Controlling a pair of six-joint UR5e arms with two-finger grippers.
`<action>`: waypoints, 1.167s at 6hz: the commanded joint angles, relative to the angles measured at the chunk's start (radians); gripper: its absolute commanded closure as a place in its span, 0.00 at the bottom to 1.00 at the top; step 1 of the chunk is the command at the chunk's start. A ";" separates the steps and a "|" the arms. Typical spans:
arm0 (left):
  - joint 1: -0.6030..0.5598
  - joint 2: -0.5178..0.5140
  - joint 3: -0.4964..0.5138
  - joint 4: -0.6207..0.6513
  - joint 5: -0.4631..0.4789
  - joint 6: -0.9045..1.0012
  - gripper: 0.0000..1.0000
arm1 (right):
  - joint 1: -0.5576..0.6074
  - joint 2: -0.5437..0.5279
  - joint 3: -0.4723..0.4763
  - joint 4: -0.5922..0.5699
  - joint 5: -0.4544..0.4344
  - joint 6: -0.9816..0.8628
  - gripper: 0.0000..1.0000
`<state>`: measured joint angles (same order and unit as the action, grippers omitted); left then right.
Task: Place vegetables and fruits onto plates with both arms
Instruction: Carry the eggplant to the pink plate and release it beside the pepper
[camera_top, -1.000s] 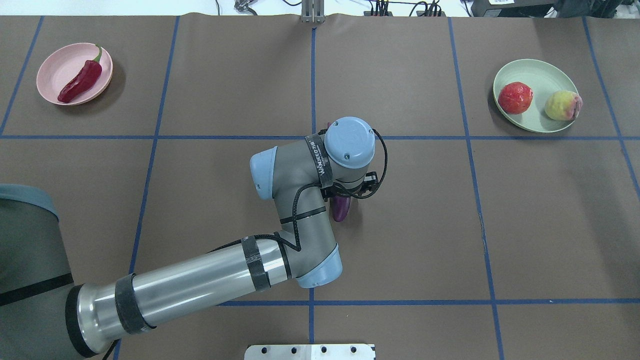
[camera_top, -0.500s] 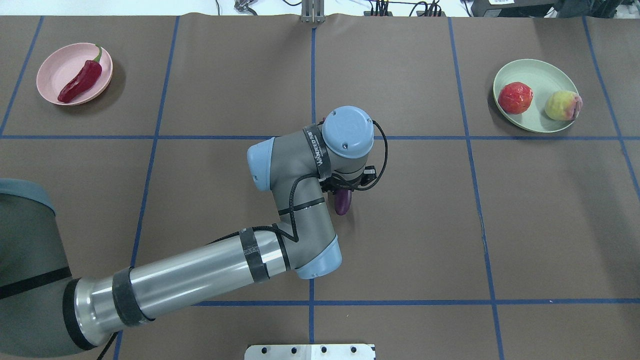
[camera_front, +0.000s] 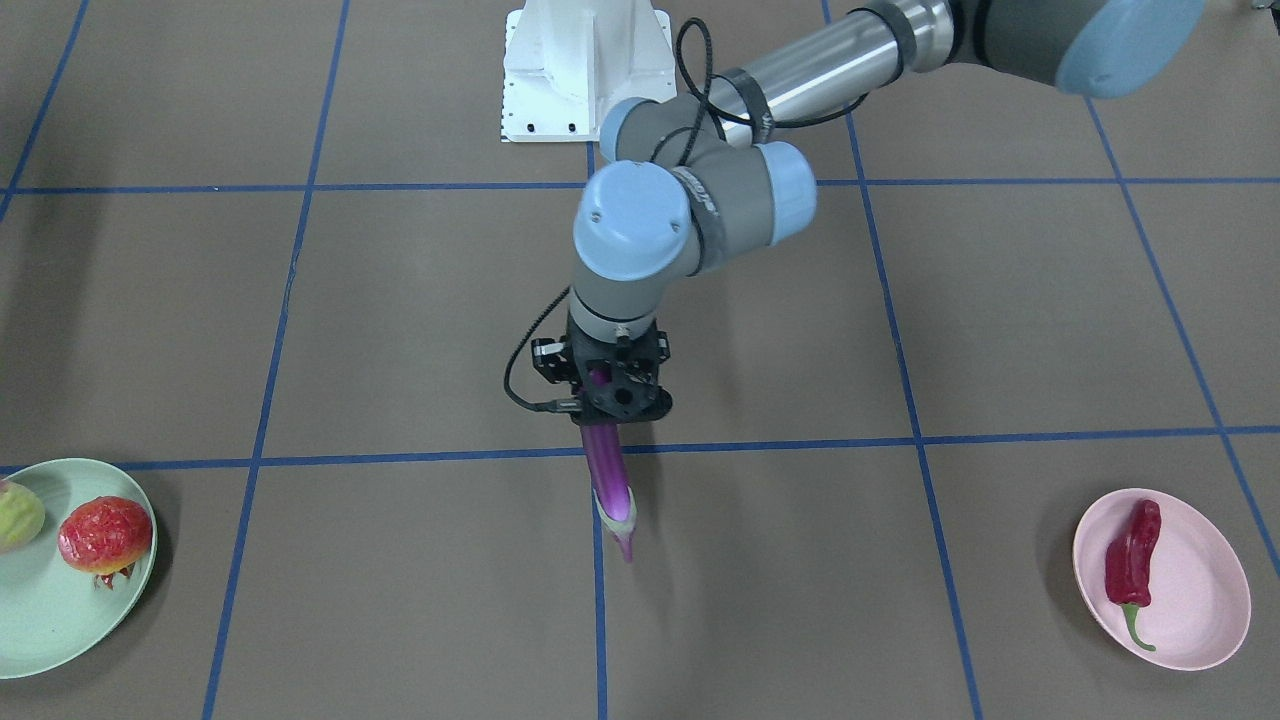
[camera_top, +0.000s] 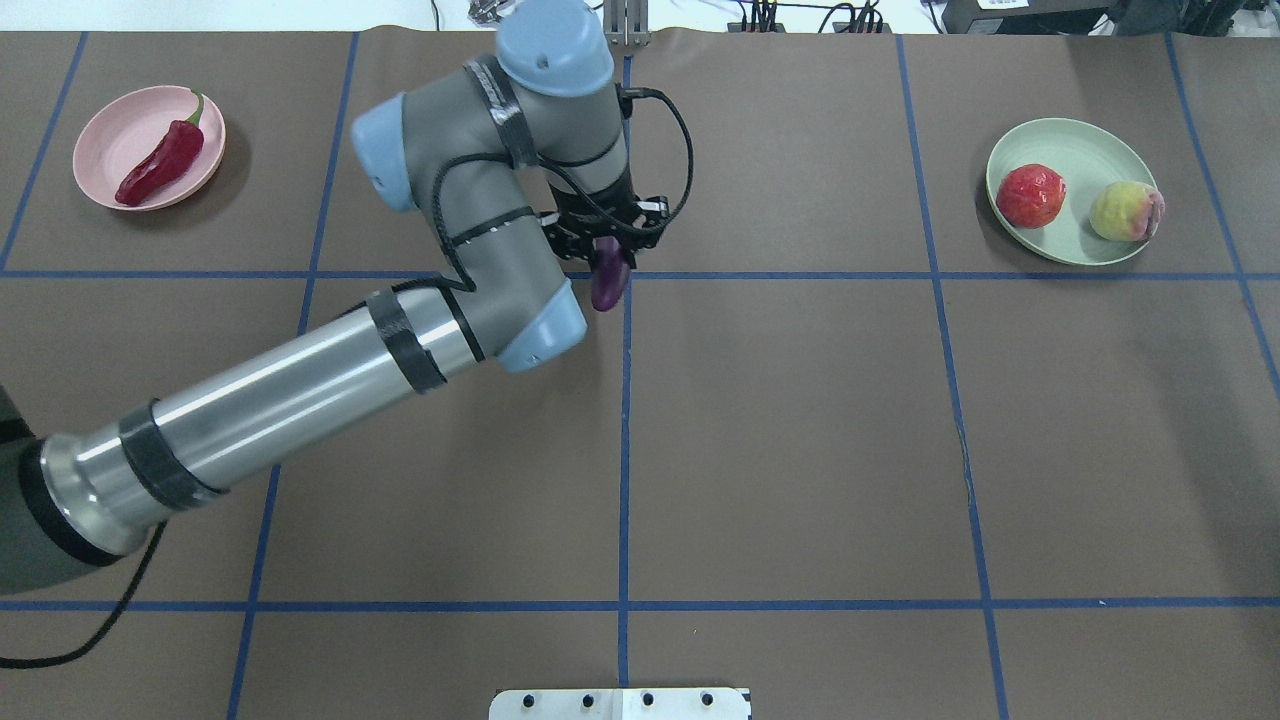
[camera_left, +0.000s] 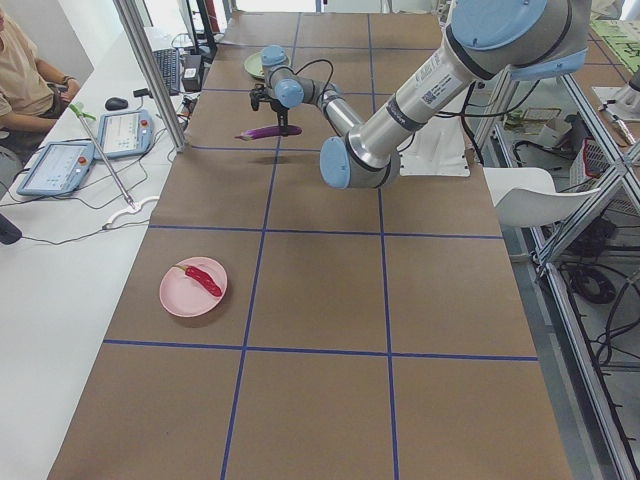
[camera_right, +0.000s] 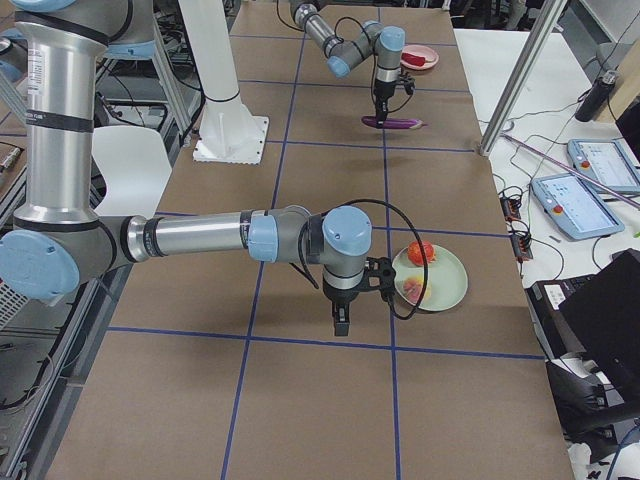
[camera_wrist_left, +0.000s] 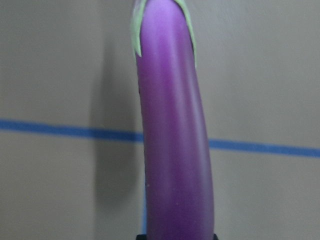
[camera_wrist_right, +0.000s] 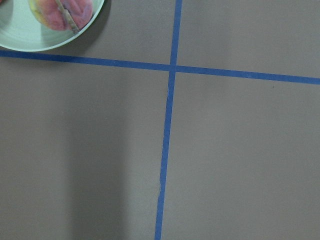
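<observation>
My left gripper (camera_top: 605, 245) is shut on the thick end of the purple eggplant (camera_top: 608, 285) (camera_front: 612, 505), which it holds roughly level above the table's middle line; its green cap points away from the robot. It fills the left wrist view (camera_wrist_left: 172, 140). The red chili (camera_top: 160, 165) lies on the pink plate (camera_top: 115, 135) at the far left. The pomegranate-like fruit (camera_top: 1030, 195) and the peach (camera_top: 1125, 210) sit on the green plate (camera_top: 1075, 150) at the far right. My right gripper (camera_right: 340, 322) shows only in the exterior right view, near the green plate (camera_right: 445, 290); I cannot tell whether it is open.
Brown table cover with blue tape grid lines (camera_top: 625, 450). White base mount (camera_front: 585, 70) at the robot's edge. The right wrist view shows the green plate's rim (camera_wrist_right: 30, 45) and the peach (camera_wrist_right: 62, 12) at its top left. Operator gear lies beyond the far edge.
My left arm has carried the eggplant away from the robot and slightly left, from the table's centre to near the far cross line. Plates and their contents have not moved.
</observation>
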<state>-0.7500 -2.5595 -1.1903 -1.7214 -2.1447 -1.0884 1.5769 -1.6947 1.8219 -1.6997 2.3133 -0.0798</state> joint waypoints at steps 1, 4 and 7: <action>-0.195 0.161 -0.006 0.002 -0.049 0.397 1.00 | 0.000 0.000 -0.003 0.000 0.000 -0.003 0.00; -0.472 0.332 0.142 -0.018 -0.037 1.127 1.00 | 0.000 -0.005 0.002 0.002 0.000 -0.001 0.00; -0.539 0.335 0.411 -0.277 0.077 1.250 1.00 | 0.000 -0.003 0.001 0.000 0.000 -0.001 0.00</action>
<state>-1.2910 -2.2232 -0.8356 -1.9416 -2.0979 0.1526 1.5769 -1.6982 1.8231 -1.6995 2.3133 -0.0813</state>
